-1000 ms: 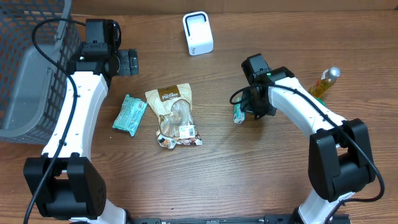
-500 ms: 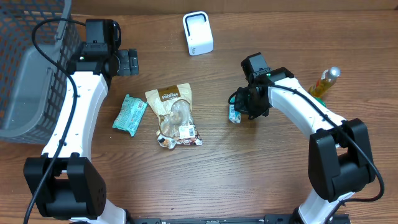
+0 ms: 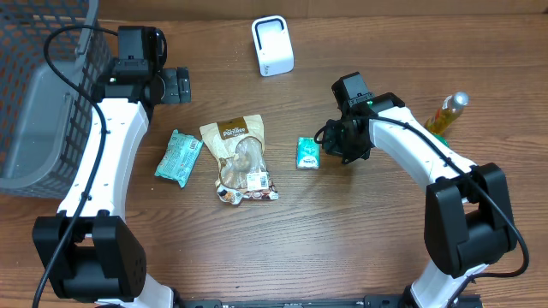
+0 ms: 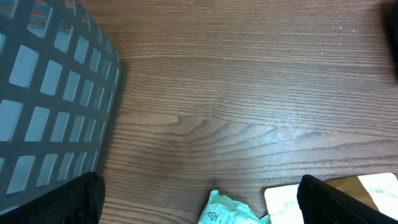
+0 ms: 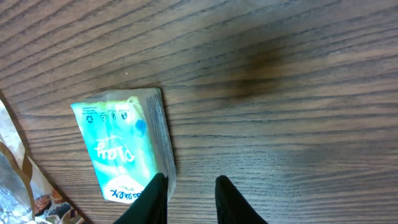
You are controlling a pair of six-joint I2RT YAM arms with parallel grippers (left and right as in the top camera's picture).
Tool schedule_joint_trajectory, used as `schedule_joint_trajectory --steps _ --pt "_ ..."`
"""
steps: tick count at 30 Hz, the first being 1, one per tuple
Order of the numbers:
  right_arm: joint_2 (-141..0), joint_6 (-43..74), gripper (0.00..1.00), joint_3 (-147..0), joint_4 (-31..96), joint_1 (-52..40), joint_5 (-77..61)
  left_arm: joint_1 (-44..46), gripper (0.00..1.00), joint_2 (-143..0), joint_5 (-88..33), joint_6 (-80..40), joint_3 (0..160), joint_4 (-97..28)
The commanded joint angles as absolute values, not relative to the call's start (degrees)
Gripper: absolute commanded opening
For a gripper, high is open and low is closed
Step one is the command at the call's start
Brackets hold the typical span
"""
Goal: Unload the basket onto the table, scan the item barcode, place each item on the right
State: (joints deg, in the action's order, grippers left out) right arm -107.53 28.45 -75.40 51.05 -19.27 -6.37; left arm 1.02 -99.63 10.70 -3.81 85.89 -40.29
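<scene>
A small teal tissue pack [image 3: 307,153] lies flat on the wooden table, label up; it is also in the right wrist view [image 5: 121,149]. My right gripper [image 5: 193,200] stands just to its right, jaws slightly open over bare wood, and the left fingertip [image 5: 157,198] is clear of the pack's edge. In the overhead view that gripper [image 3: 332,142] sits under the right arm. A white scanner [image 3: 272,45] stands at the back centre. My left gripper [image 3: 177,85] is wide open and holds nothing; in the left wrist view the gripper [image 4: 199,208] hovers over the table.
A teal snack packet [image 3: 178,156] and a brown-and-clear snack bag [image 3: 240,159] lie left of centre. A yellow bottle [image 3: 448,112] stands at the right. A grey mesh basket [image 3: 34,94] fills the far left, its wall [image 4: 50,93] close to the left gripper.
The right gripper's jaws have parted and let go of the tissue pack, which went from standing in the grip to lying flat just left of the gripper. The left arm has not moved.
</scene>
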Motion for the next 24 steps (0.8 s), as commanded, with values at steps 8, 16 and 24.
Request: schedule_joint_trajectory --steps 8,16,24 --pt "-107.4 28.0 0.30 -74.9 50.8 -19.6 -9.0 1.2 1.00 -98.6 10.9 -2.5 87.0 -40.1" --pt "-107.4 26.7 0.30 -74.9 49.5 -19.6 -11.3 1.2 1.00 -98.6 10.9 -2.5 87.0 -40.1" --pt "-107.4 26.7 0.30 -71.2 44.7 -20.5 -12.7 1.2 1.00 -98.6 10.9 -2.5 87.0 -40.1"
